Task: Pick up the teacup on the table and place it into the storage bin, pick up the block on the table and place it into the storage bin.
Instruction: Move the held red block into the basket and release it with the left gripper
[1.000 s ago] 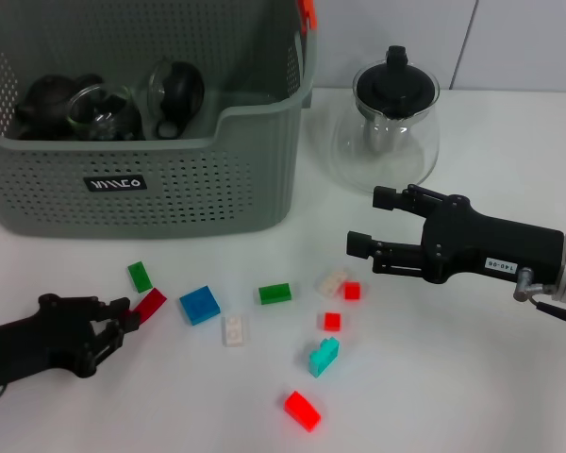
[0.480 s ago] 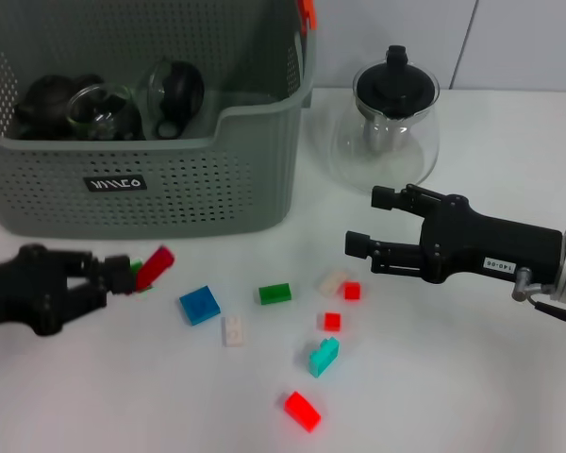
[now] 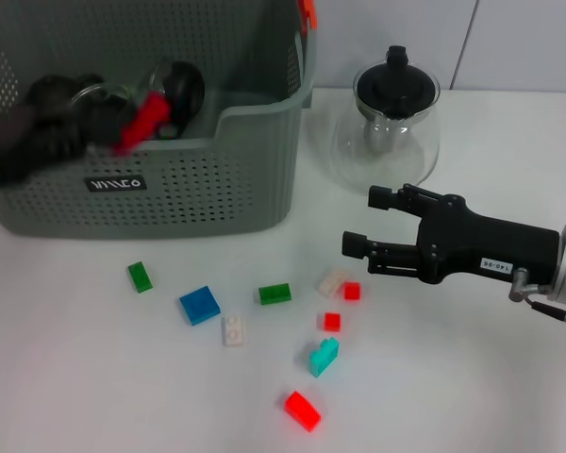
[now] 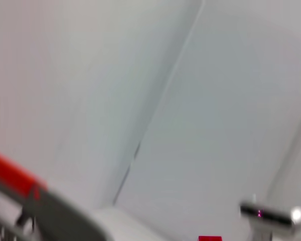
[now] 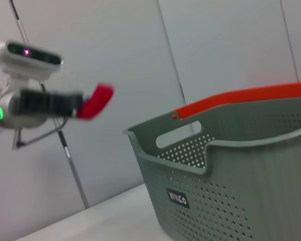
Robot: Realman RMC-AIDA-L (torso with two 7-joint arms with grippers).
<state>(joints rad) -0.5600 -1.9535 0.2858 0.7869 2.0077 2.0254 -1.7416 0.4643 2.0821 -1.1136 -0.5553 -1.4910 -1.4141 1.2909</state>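
Red block (image 3: 141, 122) pinched in left pincer (image 3: 113, 129) in front of storage bin (image 3: 170, 203), right-wrist view confirming, right pincer (image 3: 363, 222) spread wide

Bin (image 3: 170, 193): grey, perforated, dipped front rim, black label, upright on table.
Red block (image 3: 141, 123): tilted, held in left gripper (image 3: 113, 127) in the air in front of the bin.

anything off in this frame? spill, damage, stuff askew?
No spill or damage. Small plastic blocks lie scattered on the white table, as expected. The left end effector holds a red block in front of the large grey perforated storage bin; the right end effector hovers open.
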